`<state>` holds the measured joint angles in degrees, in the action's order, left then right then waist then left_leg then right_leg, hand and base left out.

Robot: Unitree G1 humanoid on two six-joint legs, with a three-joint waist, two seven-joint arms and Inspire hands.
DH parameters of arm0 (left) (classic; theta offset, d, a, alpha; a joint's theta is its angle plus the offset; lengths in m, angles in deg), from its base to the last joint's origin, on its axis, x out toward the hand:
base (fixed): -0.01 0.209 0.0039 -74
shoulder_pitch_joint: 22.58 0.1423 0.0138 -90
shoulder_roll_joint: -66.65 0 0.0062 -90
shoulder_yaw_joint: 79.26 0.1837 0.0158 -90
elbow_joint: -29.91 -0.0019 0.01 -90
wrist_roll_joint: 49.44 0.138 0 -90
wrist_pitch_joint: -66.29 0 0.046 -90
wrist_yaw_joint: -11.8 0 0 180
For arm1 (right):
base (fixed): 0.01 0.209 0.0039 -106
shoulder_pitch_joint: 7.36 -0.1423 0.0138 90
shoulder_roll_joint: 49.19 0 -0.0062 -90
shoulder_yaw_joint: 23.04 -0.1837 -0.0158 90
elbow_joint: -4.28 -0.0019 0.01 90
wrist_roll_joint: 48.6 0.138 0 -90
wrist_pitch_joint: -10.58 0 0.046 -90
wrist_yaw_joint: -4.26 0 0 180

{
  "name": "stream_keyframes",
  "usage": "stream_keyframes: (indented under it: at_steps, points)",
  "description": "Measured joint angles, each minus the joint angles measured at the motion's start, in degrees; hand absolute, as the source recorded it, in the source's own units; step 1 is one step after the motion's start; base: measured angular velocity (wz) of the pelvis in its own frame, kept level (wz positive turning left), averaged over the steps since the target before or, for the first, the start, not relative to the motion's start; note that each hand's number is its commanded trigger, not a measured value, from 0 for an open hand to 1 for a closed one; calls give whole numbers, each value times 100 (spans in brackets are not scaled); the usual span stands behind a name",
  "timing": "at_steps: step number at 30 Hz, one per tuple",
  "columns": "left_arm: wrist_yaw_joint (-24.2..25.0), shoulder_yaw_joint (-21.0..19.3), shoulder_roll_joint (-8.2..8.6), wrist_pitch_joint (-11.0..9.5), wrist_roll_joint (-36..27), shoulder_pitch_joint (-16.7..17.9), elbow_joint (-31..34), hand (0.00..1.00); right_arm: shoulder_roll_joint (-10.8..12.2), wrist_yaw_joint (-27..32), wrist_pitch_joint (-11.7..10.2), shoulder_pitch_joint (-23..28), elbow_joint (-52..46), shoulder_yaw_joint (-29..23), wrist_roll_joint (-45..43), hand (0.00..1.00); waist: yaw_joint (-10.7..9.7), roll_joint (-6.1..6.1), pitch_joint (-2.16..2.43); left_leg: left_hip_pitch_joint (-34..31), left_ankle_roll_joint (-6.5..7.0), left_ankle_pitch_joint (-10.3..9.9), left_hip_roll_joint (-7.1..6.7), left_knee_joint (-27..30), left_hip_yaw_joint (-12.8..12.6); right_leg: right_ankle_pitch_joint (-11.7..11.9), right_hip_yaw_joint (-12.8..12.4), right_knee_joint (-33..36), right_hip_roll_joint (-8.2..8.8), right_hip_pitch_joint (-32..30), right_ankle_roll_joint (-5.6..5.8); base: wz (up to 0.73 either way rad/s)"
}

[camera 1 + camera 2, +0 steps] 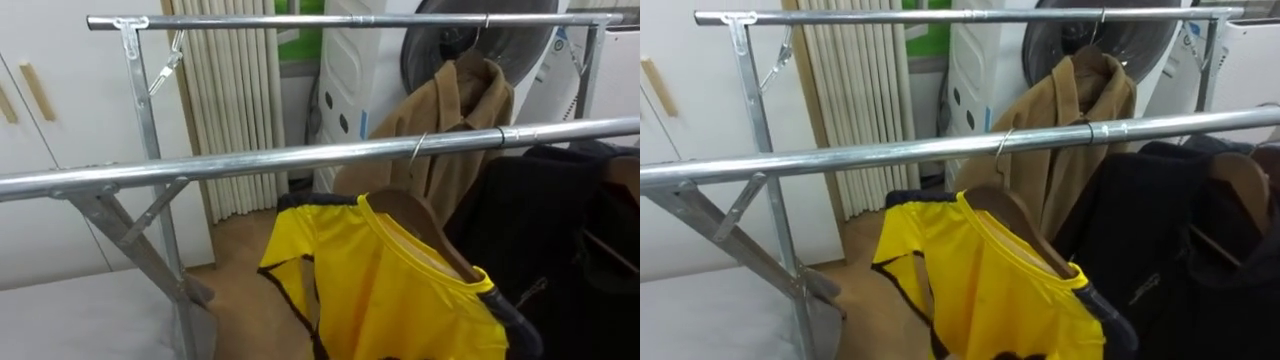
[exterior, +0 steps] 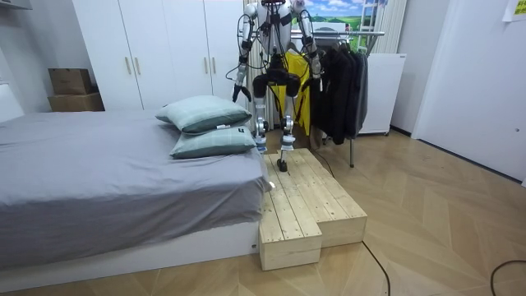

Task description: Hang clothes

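Behind the rail (image 1: pixel 300 158) hung a tan coat (image 1: pixel 450 120), dark clothes (image 1: pixel 560 230) crowding the yellow shirt (image 1: pixel 400 290) at three o'clock; left hand (image 2: pixel 236 92) was open, pointing down at a slant; right hand (image 2: pixel 316 85) pose was unreadable.

The metal rack (image 1: pixel 150 130) has two horizontal rails. On the near rail (image 1: pixel 250 163) a wooden hanger (image 1: pixel 430 225) hangs by its hook, and it carries a yellow shirt (image 1: pixel 390 290) (dark trim on the sleeve edges). Just beside it, to the right, dark clothes (image 1: pixel 550 230) hang under the same rail. The far rail (image 1: pixel 300 20) carries one tan coat (image 1: pixel 450 125). In the room view the rack stands on the wooden floor (image 2: pixel 427 214), beyond a wooden platform (image 2: pixel 308 205).
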<state>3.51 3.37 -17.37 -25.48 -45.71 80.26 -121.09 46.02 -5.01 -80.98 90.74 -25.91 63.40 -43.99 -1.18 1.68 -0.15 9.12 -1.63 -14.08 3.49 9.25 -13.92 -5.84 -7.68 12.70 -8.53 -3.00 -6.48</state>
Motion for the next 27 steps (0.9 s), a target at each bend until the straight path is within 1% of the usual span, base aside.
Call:
stream_keyframes:
  at_steps: [2, 3, 4, 7, 9, 11, 15, 16, 17, 18, 19, 21, 22, 27]
  points:
    - [5, 39, 13, -65, -91, -2, -78, 0, 109, -6, -40, 27, 185, -3, 14, 0, -9, -8, 3, 0, 0, 0, 0, -2, 0, 14, 14, -3, 2, 0, -2, 0]
    - [6, 39, 21, -68, -92, -2, -91, 0, 125, -7, -48, 26, 243, -3, 20, 0, -11, -10, 6, 1, 0, 0, 0, -5, 0, 17, 21, -2, 4, 1, -2, 0]
    - [10, 39, 43, -76, -92, -7, -127, 0, 137, -8, -47, 35, 334, -10, 73, 0, -9, -51, -2, 2, 4, -2, 0, -14, -7, 18, 27, -5, 6, -2, 0, 0]
    - [32, 36, 104, -74, -92, -18, -267, 0, 138, -6, -87, 56, 543, -22, 251, 0, -14, -82, 17, -5, 29, -22, -2, -60, -2, 27, 33, -8, 2, -9, 7, -1]
    - [95, 14, 169, -68, -89, -14, -334, 0, 156, -17, -107, 83, 665, -157, 398, 0, -42, -111, 31, -11, 38, -35, -3, -72, 14, 31, 93, -27, 22, 0, 8, 4]
    - [264, 5, 204, -68, -91, -4, -342, 0, 213, -8, -107, 134, 859, -339, 645, 0, -56, -138, 39, -15, 46, -41, -3, -96, 21, 33, 153, -34, 35, 11, 10, 8]
    - [440, -52, 215, -66, -90, -2, -345, 0, 244, -7, -101, 209, 947, -454, 859, 0, -78, -166, 55, -49, 47, -40, -3, -81, 22, 35, 161, -83, 38, 12, 12, 0]
    - [506, -61, 218, -63, -90, -4, -348, 0, 246, -5, -101, 221, 964, -469, 891, 0, -84, -185, 53, -43, 47, -39, -4, -73, 22, 35, 137, -99, 39, 7, 13, 0]
    - [556, -85, 219, -57, -105, -4, -376, 0, 253, 0, -98, 213, 1006, -504, 898, 0, -87, -182, 63, -23, 48, -39, -7, -58, 21, 35, 117, -101, 40, 8, 14, 0]
    - [573, -88, 219, -51, -133, -4, -391, 0, 255, 10, -95, 212, 1020, -510, 912, 0, -87, -180, 63, -13, 49, -38, -9, -56, 21, 34, 110, -102, 39, 11, 14, -4]
    - [628, -97, 218, -36, -209, -3, -442, 0, 257, 44, -91, 209, 1066, -513, 940, 0, -86, -163, 45, -8, 49, -37, -10, -55, 30, 33, 111, -104, 40, 16, 16, 0]
    - [681, -100, 216, -23, -273, -16, -480, 0, 259, 52, -81, 146, 1140, -513, 972, 0, -85, -165, 29, -1, 49, -37, -10, -56, 42, 28, 118, -110, 42, 23, 22, 0]
    - [712, -95, 216, -18, -428, -36, -550, 0, 260, 52, -78, 121, 1163, -504, 1032, 0, -95, -167, 17, -1, 49, -37, -11, -56, 34, 20, 118, -111, 41, 22, 32, 0]
    - [823, -87, 209, 100, -882, -17, -605, 0, 267, 57, 28, 94, 1246, -444, 1337, 0, -71, -151, 10, -3, 49, -37, -14, -56, 41, 8, 85, -107, 36, 11, 39, 0]
